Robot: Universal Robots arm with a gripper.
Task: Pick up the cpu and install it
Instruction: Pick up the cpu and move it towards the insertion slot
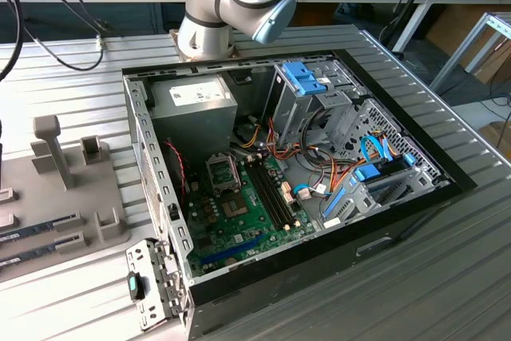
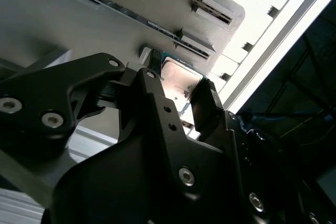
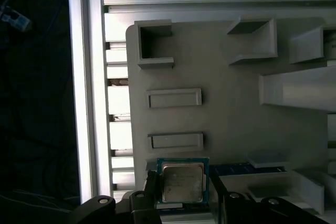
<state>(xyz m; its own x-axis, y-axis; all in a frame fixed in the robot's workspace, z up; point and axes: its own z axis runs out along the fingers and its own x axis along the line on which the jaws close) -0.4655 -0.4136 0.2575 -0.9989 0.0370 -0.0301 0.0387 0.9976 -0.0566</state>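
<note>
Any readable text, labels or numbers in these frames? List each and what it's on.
No text can be read.
power supply label, exterior view: print too small to read.
cpu top, in both wrist views: faint marks, too blurred to read.

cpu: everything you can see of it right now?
The cpu is a small flat square: dull silver-grey metal lid on a thin green board. In both wrist views it sits between the gripper's black fingers, which press two opposite edges, lid facing the cameras, over the grey tray. Whether it touches the tray cannot be told.
</note>
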